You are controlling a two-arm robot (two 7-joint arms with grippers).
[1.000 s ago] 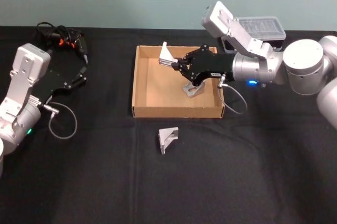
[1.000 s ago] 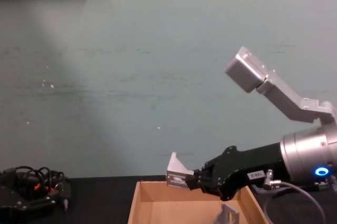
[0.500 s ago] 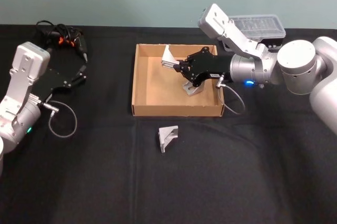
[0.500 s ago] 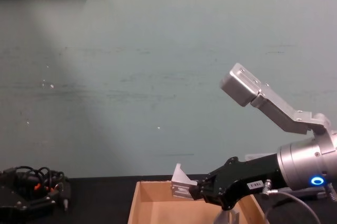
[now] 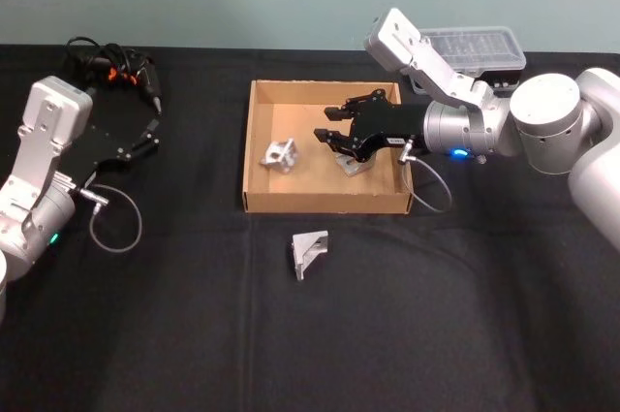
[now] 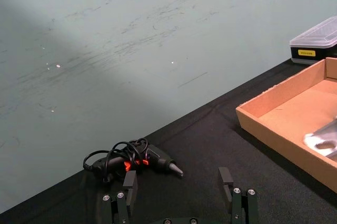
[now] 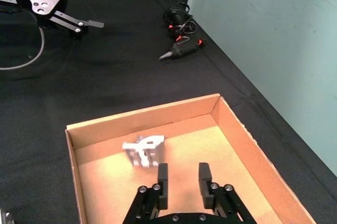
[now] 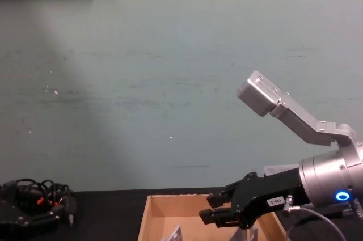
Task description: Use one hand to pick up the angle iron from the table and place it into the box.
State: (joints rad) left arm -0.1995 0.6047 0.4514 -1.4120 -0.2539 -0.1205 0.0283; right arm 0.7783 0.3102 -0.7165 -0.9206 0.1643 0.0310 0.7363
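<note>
— Nearest on the table (image 5: 194, 334)?
— Loose angle iron (image 5: 310, 254), just in front of the box (image 5: 250, 155).
— Inside the box?
— Second angle iron (image 5: 281, 152) lying left of centre, long axis roughly left to right. Right gripper (image 5: 327, 124) just to its right, not touching, jaws partly open and empty.
— Left gripper (image 5: 150, 131)?
— Parked far left, jaws wide.

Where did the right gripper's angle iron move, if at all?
Yes: the angle iron dropped from the right gripper, now open, into the box, near its left wall.
</note>
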